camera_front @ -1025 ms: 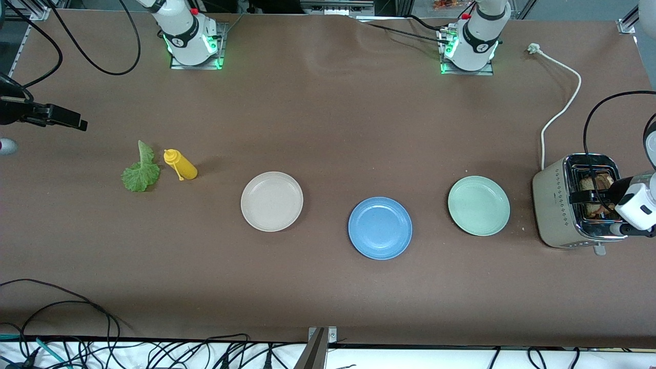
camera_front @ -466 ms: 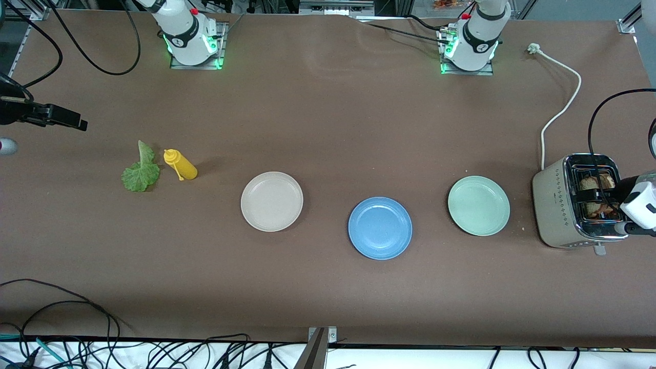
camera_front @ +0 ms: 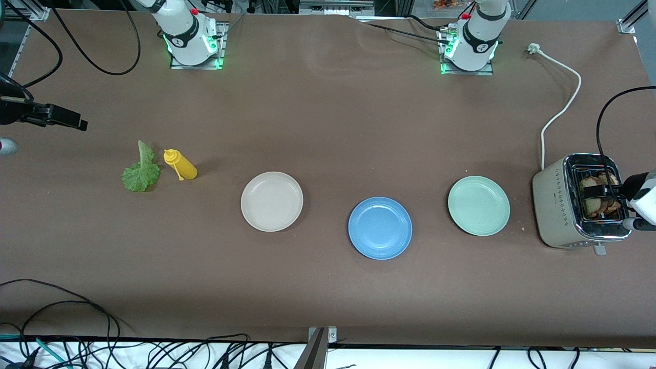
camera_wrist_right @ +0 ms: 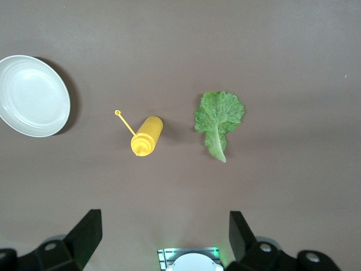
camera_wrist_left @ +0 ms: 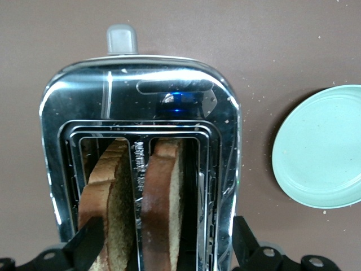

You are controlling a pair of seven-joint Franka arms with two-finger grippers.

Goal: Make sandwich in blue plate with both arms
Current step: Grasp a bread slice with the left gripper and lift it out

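Observation:
Two brown toast slices (camera_wrist_left: 110, 197) stand in the slots of a silver toaster (camera_wrist_left: 141, 90) at the left arm's end of the table; they also show in the front view (camera_front: 594, 205). My left gripper (camera_wrist_left: 164, 248) is open just above the toaster (camera_front: 556, 205), its jaws spread across both slices without touching them. The green lettuce leaf (camera_front: 139, 171) lies flat at the right arm's end. My right gripper (camera_wrist_right: 163, 237) is open and empty, high over that end (camera_front: 66, 119), and waits. The blue plate (camera_front: 380, 228) is empty mid-table.
A yellow squeeze bottle (camera_front: 180, 165) lies beside the lettuce (camera_wrist_right: 219, 116). A cream-white plate (camera_front: 271, 201) and a pale green plate (camera_front: 478, 205) flank the blue plate, both empty. The toaster's white cord (camera_front: 561, 110) trails toward the left arm's base.
My left gripper has shifted a little over the toaster toward the table's end, and the toast slices show more plainly. The right arm has not moved.

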